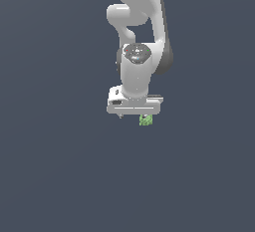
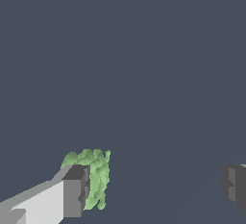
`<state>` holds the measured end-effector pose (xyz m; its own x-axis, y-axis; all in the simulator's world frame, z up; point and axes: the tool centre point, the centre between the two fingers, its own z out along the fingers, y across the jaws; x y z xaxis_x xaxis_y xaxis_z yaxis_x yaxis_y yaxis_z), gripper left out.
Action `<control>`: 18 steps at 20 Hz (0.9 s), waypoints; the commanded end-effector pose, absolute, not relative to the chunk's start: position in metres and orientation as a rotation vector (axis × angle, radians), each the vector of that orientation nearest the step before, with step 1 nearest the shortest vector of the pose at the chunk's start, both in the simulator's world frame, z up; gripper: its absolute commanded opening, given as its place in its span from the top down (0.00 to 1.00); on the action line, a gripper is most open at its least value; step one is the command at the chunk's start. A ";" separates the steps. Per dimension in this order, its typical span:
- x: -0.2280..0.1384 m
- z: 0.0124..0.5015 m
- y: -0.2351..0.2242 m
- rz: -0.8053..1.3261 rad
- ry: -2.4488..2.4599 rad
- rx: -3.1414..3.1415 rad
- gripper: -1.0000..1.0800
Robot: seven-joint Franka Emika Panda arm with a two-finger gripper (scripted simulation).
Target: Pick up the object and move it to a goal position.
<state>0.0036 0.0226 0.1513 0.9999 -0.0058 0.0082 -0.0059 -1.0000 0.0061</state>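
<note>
Gripper (image 2: pixel 154 189) spread wide, holding nothing. Green object (image 2: pixel 93 176) touching or just beside one fingertip (image 2: pixel 76 192), well apart from the other, off-centre between the jaws; in the exterior view, below the hand's right end.

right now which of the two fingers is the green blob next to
The finger joined to the pale grey body; the green blob sits partly behind its tip. The other finger stands apart, nothing near it.
</note>
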 end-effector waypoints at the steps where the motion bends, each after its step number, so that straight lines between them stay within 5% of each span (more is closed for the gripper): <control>1: -0.004 0.142 0.035 0.010 -0.017 3.137 0.04; 18: -0.060 0.090 0.096 0.000 -0.078 3.141 0.04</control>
